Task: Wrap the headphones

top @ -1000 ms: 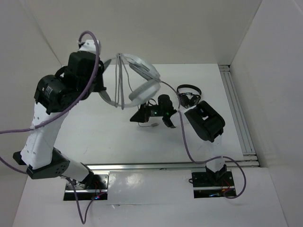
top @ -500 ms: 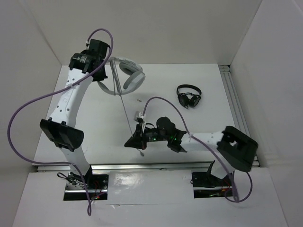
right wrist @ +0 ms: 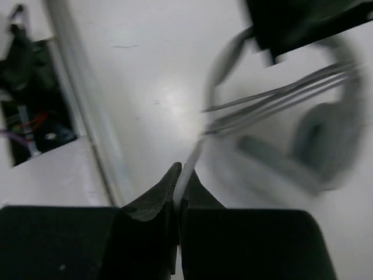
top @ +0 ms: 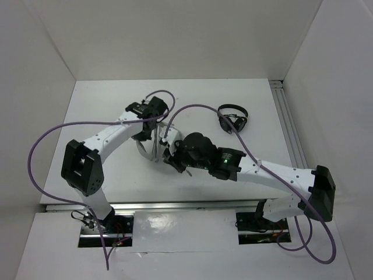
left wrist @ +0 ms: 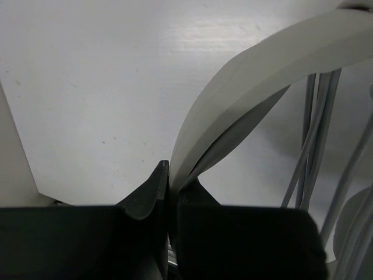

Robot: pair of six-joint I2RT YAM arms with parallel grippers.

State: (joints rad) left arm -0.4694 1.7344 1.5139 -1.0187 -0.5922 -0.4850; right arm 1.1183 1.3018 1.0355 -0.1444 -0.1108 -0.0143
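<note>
The headphones (right wrist: pixel 323 137) sit near the middle of the table (top: pixel 105 105), a little left of centre, mostly hidden under the two arms that meet above them. I cannot tell whether they rest on the surface or hang just over it.

The left pincer (left wrist: pixel 169 178) is clenched on the wide pale headband (left wrist: pixel 256 70), which curves up and away from its tips. Several strands of the thin grey cable (left wrist: pixel 315 134) run side by side just beside the band.

The right pincer (right wrist: pixel 178 178) is clenched on a single strand of that cable, close to the headphones on their near side; its view is blurred.

The black headphones (top: pixel 233 118) lie well apart, toward the far right.
</note>
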